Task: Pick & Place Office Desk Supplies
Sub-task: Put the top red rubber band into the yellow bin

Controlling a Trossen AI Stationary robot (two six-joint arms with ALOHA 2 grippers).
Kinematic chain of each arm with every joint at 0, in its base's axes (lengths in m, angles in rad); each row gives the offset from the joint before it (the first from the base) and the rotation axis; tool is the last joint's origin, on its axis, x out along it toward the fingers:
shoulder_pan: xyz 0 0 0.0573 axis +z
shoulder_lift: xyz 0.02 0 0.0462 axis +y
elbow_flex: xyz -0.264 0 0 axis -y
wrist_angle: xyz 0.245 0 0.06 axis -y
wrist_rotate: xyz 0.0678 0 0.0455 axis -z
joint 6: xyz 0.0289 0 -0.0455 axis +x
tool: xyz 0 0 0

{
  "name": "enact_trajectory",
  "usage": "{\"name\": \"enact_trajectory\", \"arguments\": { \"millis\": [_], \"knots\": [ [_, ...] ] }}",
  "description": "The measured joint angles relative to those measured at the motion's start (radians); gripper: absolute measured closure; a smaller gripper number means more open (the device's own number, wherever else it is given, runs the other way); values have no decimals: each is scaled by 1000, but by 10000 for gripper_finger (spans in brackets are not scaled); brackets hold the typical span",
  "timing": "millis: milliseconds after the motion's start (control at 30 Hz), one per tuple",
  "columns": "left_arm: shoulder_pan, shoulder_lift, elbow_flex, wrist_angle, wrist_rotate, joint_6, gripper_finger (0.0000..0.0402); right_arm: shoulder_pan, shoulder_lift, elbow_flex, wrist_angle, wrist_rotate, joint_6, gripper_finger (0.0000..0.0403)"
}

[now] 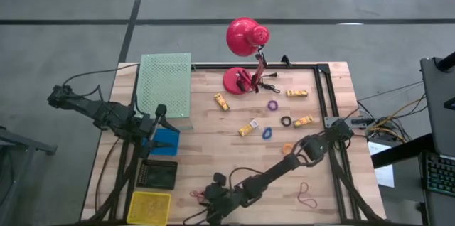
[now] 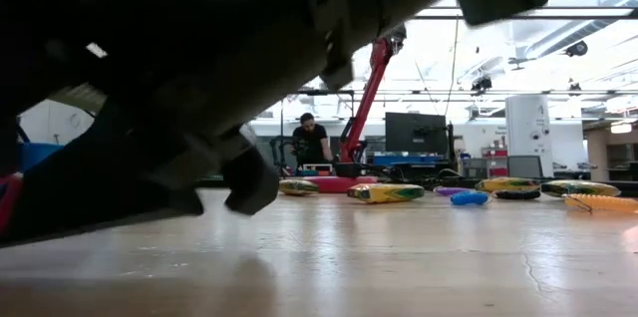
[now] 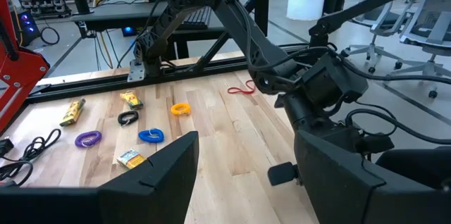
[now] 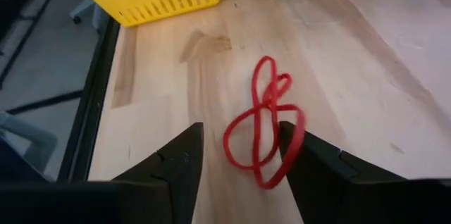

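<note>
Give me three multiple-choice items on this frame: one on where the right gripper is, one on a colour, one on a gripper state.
1. Where is the right gripper?
A. above the green mesh tray
B. low over a twisted red rubber band near the table's front edge
C. at the red desk lamp's base

2. What colour is the slotted plastic basket at the table's front left corner?
A. yellow
B. blue
C. black

3. How do the right gripper's fingers stand?
A. shut on the band
B. open, with the band between and past them
C. out of view

Answers:
1 B, the right wrist view shows the twisted red rubber band lying on the wooden table just ahead of it.
2 A, the slotted plastic basket is yellow.
3 B, both fingers stand apart around the band's loop.
</note>
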Motion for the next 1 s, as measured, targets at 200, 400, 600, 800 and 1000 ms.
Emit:
{"name": "enact_trajectory", "arguments": {
  "millis": [200,400,600,800,1000],
  "knots": [
    [0,0,0,1,0,0,161,0,-55,0,-147,3,3,241],
    [0,0,0,0,0,0,162,0,-90,0,-187,4,3,254],
    [0,0,0,0,0,0,161,-5,-113,0,-189,3,-41,260],
    [0,0,0,-1,0,-17,161,-5,-167,0,-162,2,-51,261],
    [0,0,0,-2,0,-29,162,-4,-254,0,-177,13,-112,265]
  ]
}}
